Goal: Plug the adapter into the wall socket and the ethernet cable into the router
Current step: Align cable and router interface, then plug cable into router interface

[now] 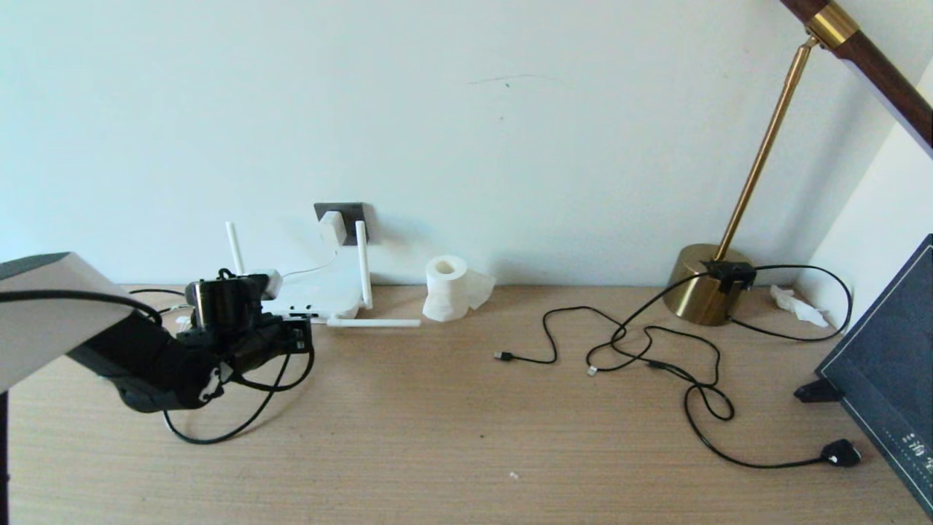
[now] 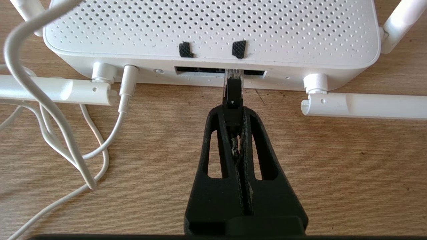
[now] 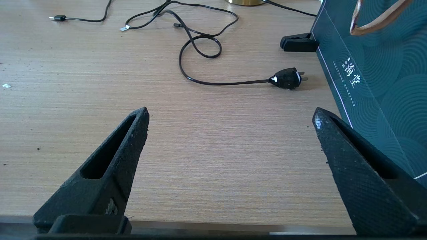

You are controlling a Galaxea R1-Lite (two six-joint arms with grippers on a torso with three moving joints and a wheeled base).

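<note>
Our left gripper (image 2: 233,111) pinches the ethernet cable (image 2: 232,93) plug, its clear tip at the router (image 2: 213,30) port just ahead, adapter (image 1: 332,227) already in the socket (image 1: 353,213) beyond, right gripper (image 3: 230,115) idle and open; a tilted plug could jam or shove the router.

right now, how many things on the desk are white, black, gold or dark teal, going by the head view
white: 4 — router, adapter in the wall socket, tissue roll, crumpled tissue by the lamp
black: 2 — ethernet cable held by the left gripper, loose power cord
gold: 1 — lamp
dark teal: 1 — bag
total: 8
</note>
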